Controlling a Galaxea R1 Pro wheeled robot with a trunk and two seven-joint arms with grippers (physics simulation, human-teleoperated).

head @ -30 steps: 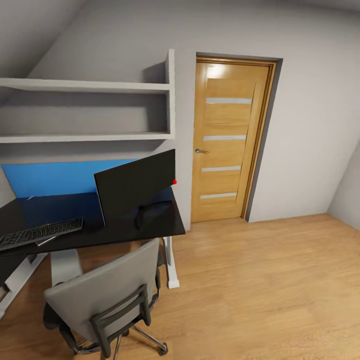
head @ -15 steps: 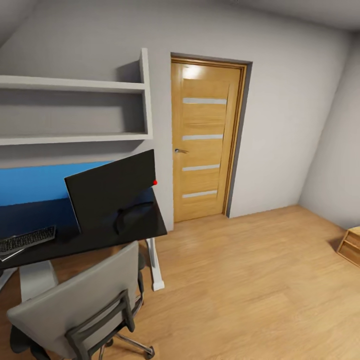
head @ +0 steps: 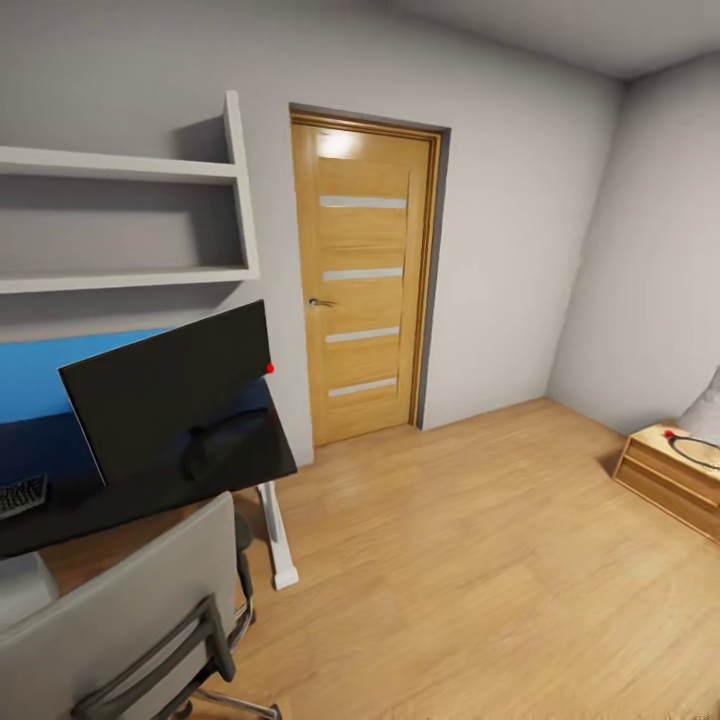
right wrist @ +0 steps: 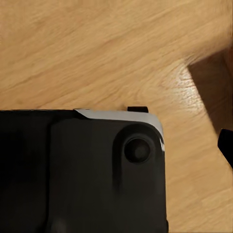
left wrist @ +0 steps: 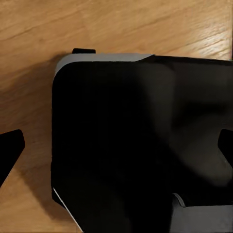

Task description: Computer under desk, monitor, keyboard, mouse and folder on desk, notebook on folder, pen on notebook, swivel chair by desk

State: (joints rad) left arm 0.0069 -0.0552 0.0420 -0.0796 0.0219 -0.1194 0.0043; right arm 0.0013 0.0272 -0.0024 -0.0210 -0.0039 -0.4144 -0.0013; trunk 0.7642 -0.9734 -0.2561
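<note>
The black monitor (head: 165, 395), with a red dot at its corner, stands on the black desk (head: 245, 462) at the left. An end of the keyboard (head: 20, 495) pokes in at the left edge. The grey swivel chair (head: 110, 620) shows its backrest in front of the desk. The mouse, folder, notebook, pen and computer are out of view. In the left wrist view my left gripper (left wrist: 116, 148) is open over my black base and the plank floor. My right gripper (right wrist: 116, 145) is open too, with one fingertip (right wrist: 226, 145) showing above the floor.
An oak door (head: 362, 280) stands shut in the far wall. Grey wall shelves (head: 120, 220) and a blue panel (head: 30, 375) sit above the desk. A low oak drawer unit (head: 670, 475) with a black ring on top stands at the right. Wood floor lies between.
The head camera has turned right, so the whole picture slid left. Most of the keyboard left the frame and the oak drawer unit came into view. Nothing in the room has moved.
</note>
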